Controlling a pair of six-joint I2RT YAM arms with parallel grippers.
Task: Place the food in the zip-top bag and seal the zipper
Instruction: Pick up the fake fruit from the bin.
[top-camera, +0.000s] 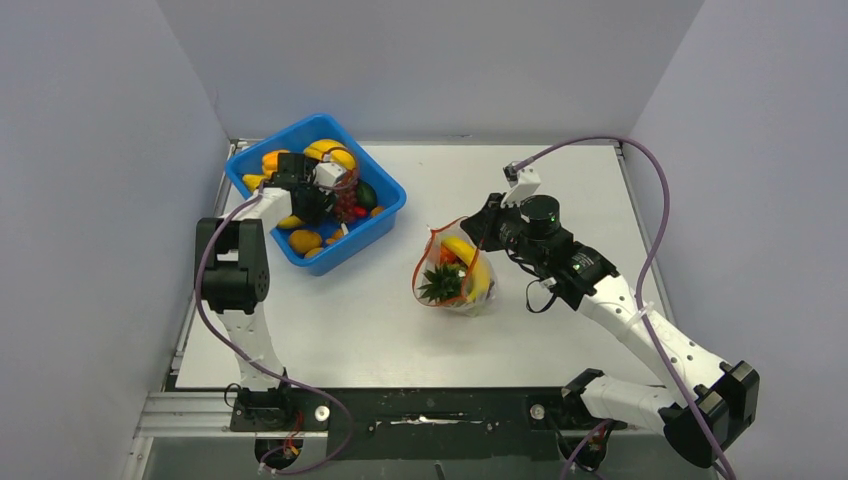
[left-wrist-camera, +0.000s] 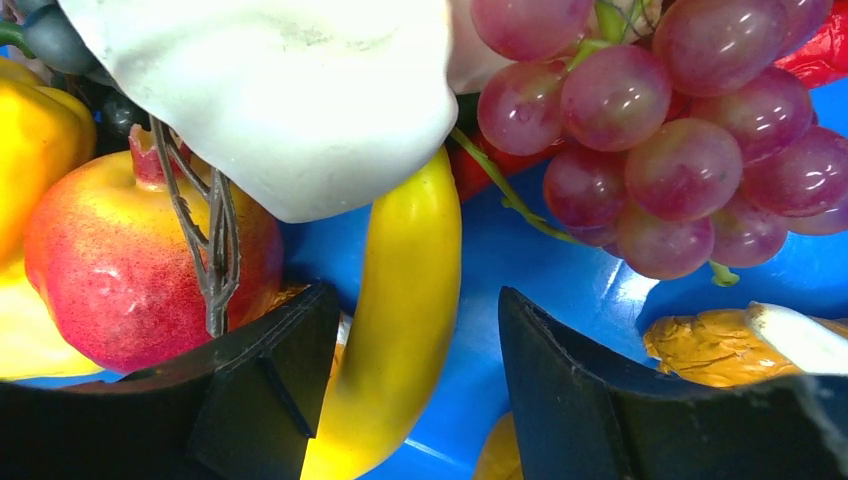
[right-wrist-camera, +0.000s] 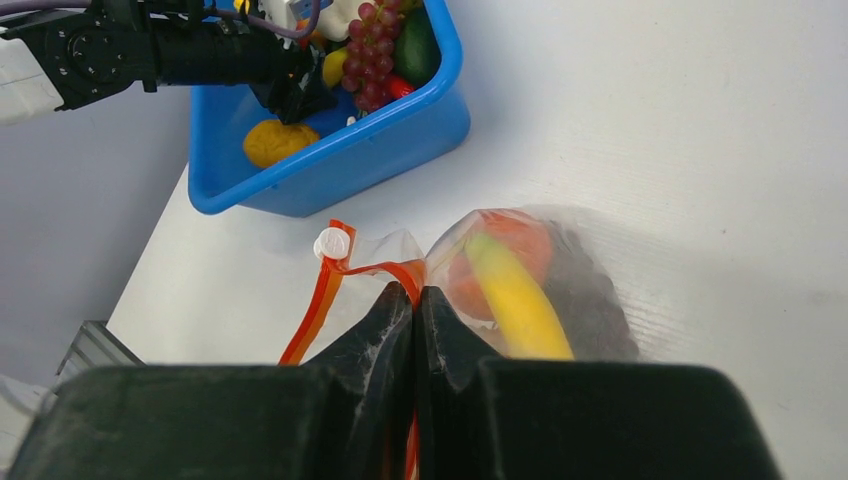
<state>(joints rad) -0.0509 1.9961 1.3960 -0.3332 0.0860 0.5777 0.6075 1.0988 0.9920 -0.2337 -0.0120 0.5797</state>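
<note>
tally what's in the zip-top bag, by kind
banana: 1
pineapple: 1
red-orange round piece: 1
Total: 3 visible through the zip-top bag; anything hidden behind them can't be counted.

Clear zip-top bag (right-wrist-camera: 590, 300) lies crumpled mid-worktop, its red-orange zipper (right-wrist-camera: 318, 300) looped open. Inside it are a yellow banana (right-wrist-camera: 515, 300) and a pineapple (top-camera: 440, 283). Purple grapes (left-wrist-camera: 660, 150) and other food are heaped near the far left corner.
</note>
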